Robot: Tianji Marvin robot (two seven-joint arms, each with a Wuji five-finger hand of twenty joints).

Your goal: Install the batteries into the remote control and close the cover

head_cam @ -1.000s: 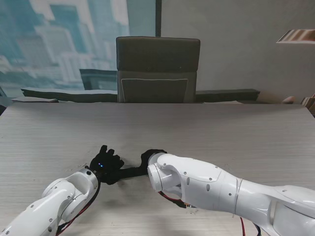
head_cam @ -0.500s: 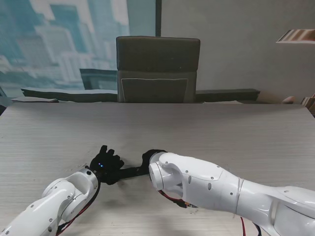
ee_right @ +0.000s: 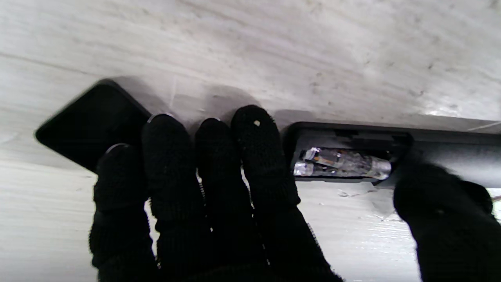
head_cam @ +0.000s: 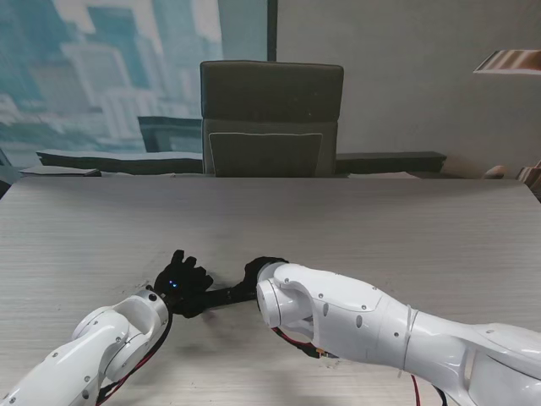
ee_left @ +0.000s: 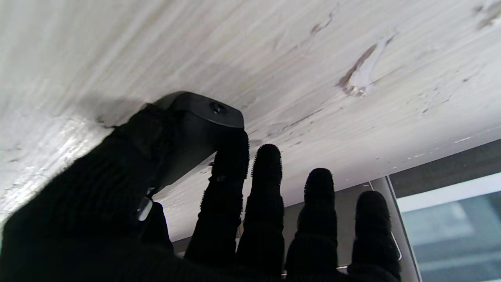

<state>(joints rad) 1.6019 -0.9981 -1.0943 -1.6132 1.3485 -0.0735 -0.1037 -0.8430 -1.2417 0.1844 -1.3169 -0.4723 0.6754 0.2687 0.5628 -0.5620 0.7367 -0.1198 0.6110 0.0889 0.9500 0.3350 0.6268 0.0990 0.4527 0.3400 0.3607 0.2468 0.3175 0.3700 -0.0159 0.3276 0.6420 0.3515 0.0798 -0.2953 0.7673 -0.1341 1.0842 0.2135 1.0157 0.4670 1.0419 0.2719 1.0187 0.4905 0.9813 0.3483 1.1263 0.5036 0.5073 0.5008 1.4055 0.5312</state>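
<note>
The black remote (head_cam: 224, 295) lies on the table between my two hands. My left hand (head_cam: 182, 283) is part open at one end of it; the left wrist view shows thumb and index finger at that end of the remote (ee_left: 199, 113). In the right wrist view the remote (ee_right: 450, 150) has its battery bay uncovered, and silvery batteries (ee_right: 340, 162) lie inside. The flat black cover (ee_right: 86, 121) lies on the table beside the remote. The fingertips of my right hand (ee_right: 219, 188) rest on the cover's edge, with the thumb against the remote. In the stand view my right hand (head_cam: 258, 269) is mostly hidden by its forearm.
The pale wood-grain table (head_cam: 380, 228) stretches far to the right and away from me. A dark office chair (head_cam: 270, 118) stands behind its far edge. My white right forearm (head_cam: 355, 317) crosses the near part of the table.
My right forearm has shifted very slightly. Both hands and the remote stay where they were.
</note>
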